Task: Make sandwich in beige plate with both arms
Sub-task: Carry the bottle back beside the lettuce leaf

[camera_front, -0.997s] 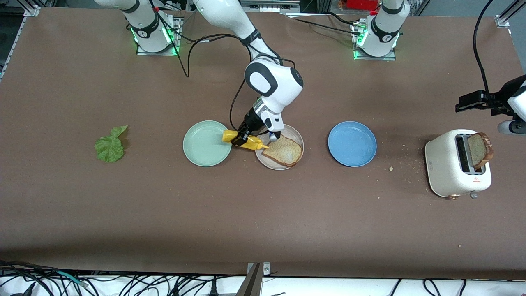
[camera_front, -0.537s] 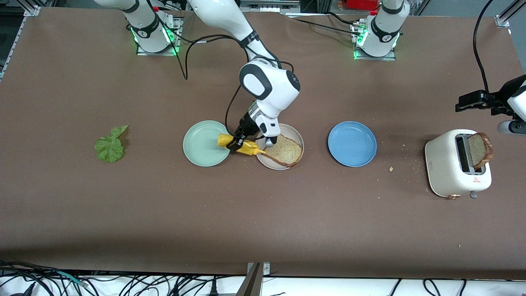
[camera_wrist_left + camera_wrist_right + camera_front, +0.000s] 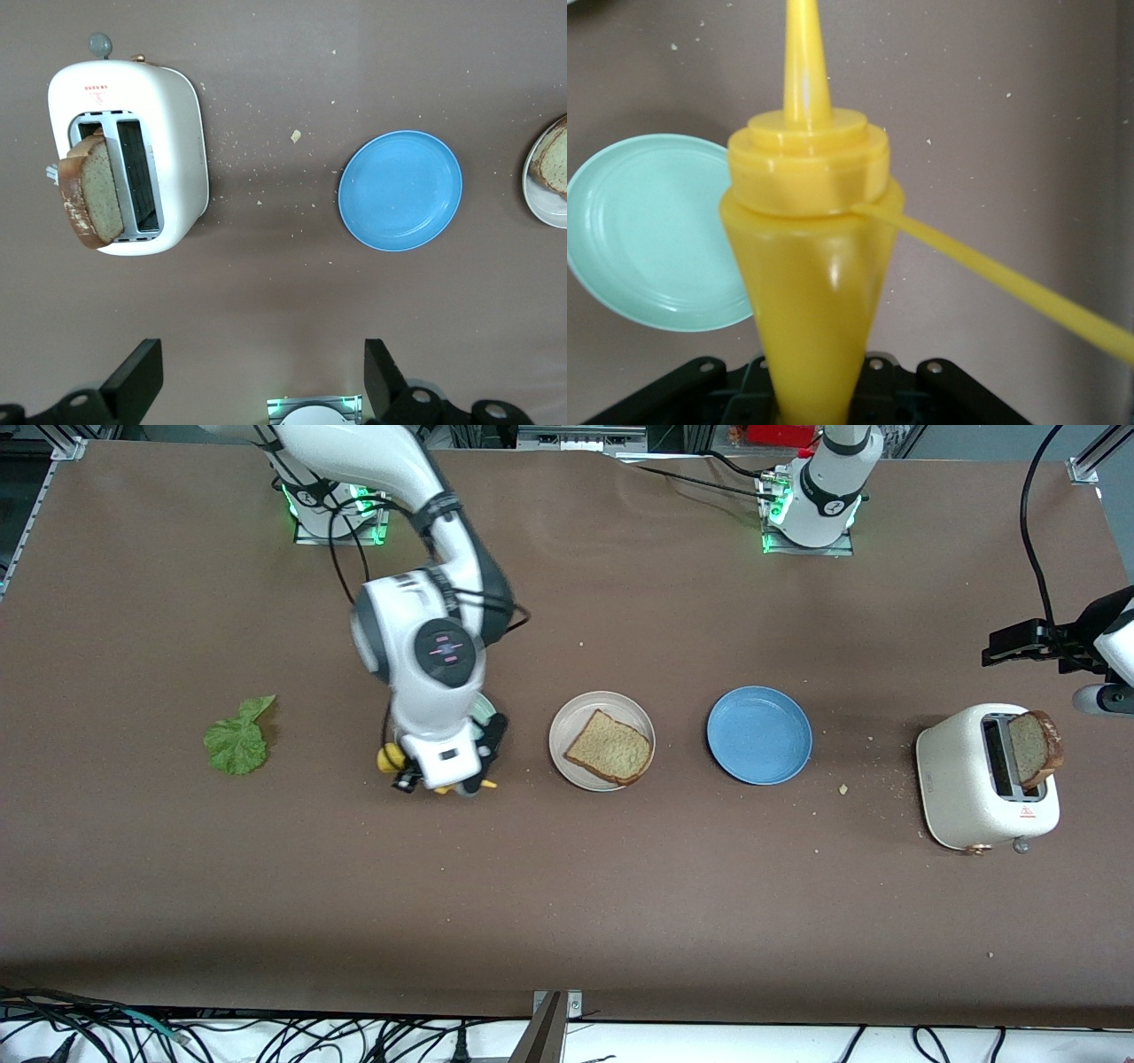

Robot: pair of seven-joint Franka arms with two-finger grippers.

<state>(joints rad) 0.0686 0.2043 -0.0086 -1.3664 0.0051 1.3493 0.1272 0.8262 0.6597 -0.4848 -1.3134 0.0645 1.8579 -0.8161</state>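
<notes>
A brown bread slice [image 3: 609, 747] lies in the beige plate [image 3: 567, 731] at mid-table. The second slice [image 3: 1035, 747] stands tilted in the white toaster [image 3: 974, 779] at the left arm's end. The green lettuce leaf [image 3: 237, 737] lies flat on the table toward the right arm's end. My right gripper [image 3: 436, 784] is shut on a yellow squeeze bottle [image 3: 806, 266], held over the table at the edge of the mint-green plate [image 3: 651, 230]. My left gripper [image 3: 257, 381] hangs open and empty in the air near the toaster, and the left arm waits.
A blue plate [image 3: 759, 735] sits between the beige plate and the toaster. Crumbs are scattered on the brown table between the blue plate and the toaster. In the front view the right arm covers most of the mint-green plate.
The right arm has swung with the yellow bottle from over the beige plate to the mint-green plate, uncovering the bread slice. The left arm has not moved.
</notes>
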